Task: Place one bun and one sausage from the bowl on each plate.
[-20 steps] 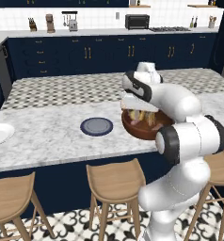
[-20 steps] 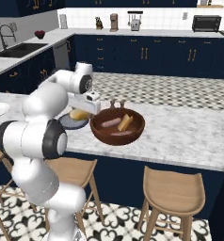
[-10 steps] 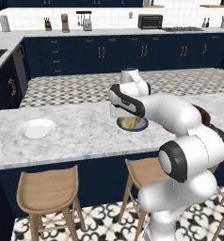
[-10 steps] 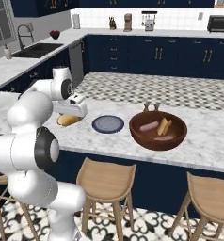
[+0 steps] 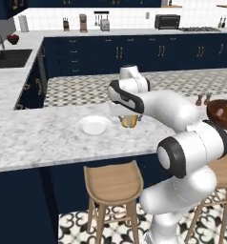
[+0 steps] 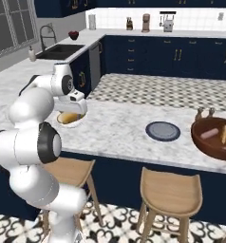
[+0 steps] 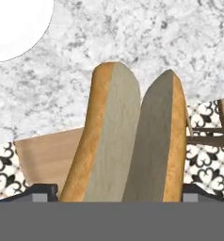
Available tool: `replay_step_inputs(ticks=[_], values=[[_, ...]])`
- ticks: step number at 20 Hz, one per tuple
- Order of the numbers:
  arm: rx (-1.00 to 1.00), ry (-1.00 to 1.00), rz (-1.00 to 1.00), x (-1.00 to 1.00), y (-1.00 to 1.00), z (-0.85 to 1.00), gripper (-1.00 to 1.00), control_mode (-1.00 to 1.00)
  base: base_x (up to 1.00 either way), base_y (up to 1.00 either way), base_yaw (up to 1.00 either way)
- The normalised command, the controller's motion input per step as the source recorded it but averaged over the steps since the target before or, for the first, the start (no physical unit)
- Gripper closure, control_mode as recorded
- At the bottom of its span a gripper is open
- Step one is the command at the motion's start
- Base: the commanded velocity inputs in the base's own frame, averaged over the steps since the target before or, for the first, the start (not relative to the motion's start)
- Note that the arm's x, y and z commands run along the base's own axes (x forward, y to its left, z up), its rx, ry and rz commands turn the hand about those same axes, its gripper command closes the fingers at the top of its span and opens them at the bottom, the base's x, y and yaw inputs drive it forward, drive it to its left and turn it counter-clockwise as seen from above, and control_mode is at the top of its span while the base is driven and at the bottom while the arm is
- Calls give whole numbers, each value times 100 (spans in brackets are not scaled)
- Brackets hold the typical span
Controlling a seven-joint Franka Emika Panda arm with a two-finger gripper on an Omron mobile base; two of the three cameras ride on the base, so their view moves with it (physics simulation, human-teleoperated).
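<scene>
Gripper point(image 5: 128, 120): the jaws are set wide and are closed on the bun, which is gripped between them; in the hand view the two dark fingertips point(image 7: 43, 192) are seen at either side of the bun's near end.
Held item: a split bun point(image 7: 132, 136), golden-brown crust on the outside, pale cut faces turned inward, the two halves separated by a narrow dark slit.
Bun long axis: it is crosswise to the gripper's own axis; the bun lies level under the hand, with the rounded ends pointing sideways, along the counter.
Bun in the left base view: it point(image 5: 129, 121) is seen hanging just under the hand, above the marble counter point(image 5: 48, 136).
White plate point(image 5: 93, 125): it lies flat on the counter just beside the hand; in the hand view its edge point(image 7: 15, 28) is seen at the upper left corner, clear of the bun.
Under the hand: marble surface lies ahead of the bun; a wooden stool seat point(image 7: 43, 155) and patterned floor are seen nearer the fingers.
Dark plate point(image 6: 163, 131): it is located well apart from the hand, between the hand and the bowl.
Bowl point(image 6: 214, 139): reddish-brown, it is located farthest from the hand on the same counter; a bun and two sausages are seen inside.
</scene>
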Motion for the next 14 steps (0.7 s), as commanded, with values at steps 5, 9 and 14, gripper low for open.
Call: replay_step_inputs(ticks=[5,9,14], values=[[0,0,0,0,0,0,100,100,1,100,0],[0,0,0,0,0,0,100,100,78,67,-1],[2,4,0,40,-24,0,100,-100,60,-6,-1]])
